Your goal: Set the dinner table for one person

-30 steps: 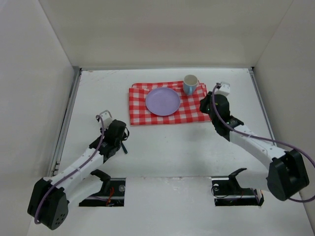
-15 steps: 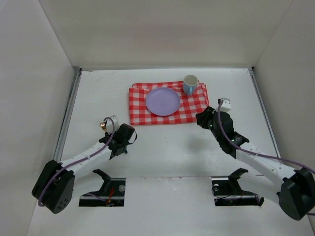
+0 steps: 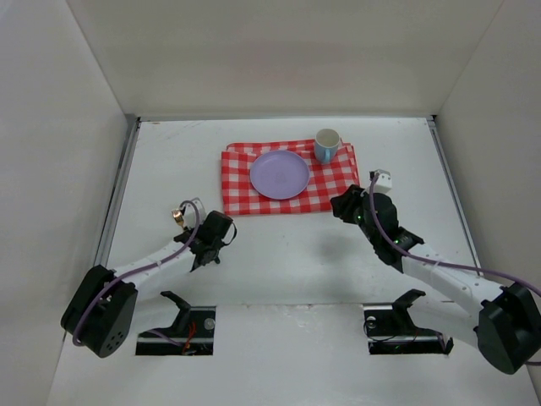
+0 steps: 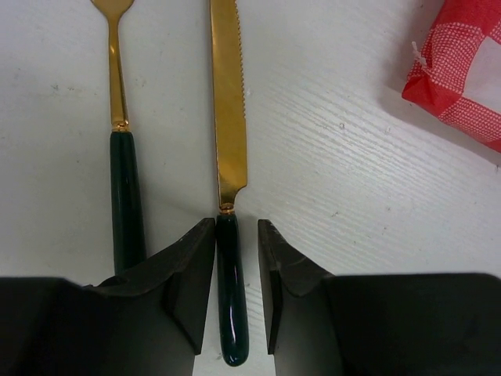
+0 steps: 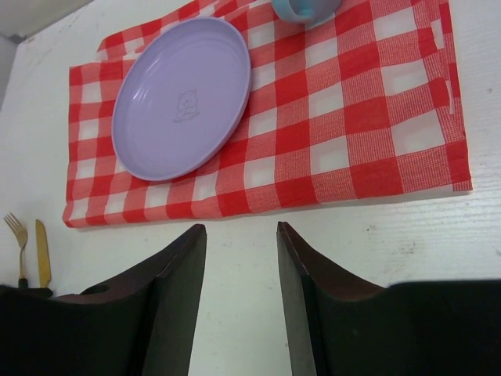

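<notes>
Straddling the dark green handle of the knife (image 4: 228, 117), the left claw (image 4: 236, 235) stands slightly apart, with a thin gap on each side, so nothing is clamped yet. The fork (image 4: 127, 196) lies just beside the knife, parallel to it, and both rest flat on the desk (image 3: 279, 262). This broad white top spreads under everything. It looks rigid, matte and fixed in place, so it is a surface to lay things on, not something to lift. The knife's slim, glossy handle looks like the place to grip, and it may be slippery. Further out, the right claw (image 5: 241, 227) hangs apart and empty near the red-checked cloth (image 5: 376, 117). The cloth carries a lilac plate (image 5: 180, 98) and, beyond it, a blue mug (image 5: 301, 8). The plate has a small embossed figure at its centre. No writing is legible.
</notes>
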Controlling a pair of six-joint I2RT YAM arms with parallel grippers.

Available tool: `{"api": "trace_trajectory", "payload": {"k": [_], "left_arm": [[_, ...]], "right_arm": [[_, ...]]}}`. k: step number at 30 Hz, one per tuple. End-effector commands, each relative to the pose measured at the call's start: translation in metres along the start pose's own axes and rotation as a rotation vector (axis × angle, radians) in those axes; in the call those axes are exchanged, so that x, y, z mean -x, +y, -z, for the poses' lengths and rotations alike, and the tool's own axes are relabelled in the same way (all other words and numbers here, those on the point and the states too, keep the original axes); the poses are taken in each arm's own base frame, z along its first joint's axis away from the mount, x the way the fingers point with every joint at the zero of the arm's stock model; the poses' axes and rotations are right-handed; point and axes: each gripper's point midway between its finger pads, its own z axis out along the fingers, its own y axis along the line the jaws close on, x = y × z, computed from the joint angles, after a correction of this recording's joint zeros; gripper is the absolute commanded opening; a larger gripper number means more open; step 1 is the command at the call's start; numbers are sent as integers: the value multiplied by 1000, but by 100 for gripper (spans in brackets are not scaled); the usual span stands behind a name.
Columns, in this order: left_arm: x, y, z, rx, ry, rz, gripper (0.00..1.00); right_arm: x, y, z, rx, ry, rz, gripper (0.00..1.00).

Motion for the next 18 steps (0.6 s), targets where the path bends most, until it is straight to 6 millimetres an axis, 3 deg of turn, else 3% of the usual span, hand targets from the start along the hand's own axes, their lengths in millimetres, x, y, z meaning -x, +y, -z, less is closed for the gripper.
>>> {"api": "trace_trajectory", "payload": {"k": [1, 10, 18], "left_arm": [[-3, 6, -3, 12, 4, 32, 25], [-17, 8, -3, 7, 51, 30, 23], [-20, 9, -4, -23, 53, 71, 9]], "right_arm": [[15, 16, 2, 61, -59, -31, 48], [13, 18, 3, 73, -49, -39, 52], [13, 20, 5, 97, -46, -60, 57]]}}
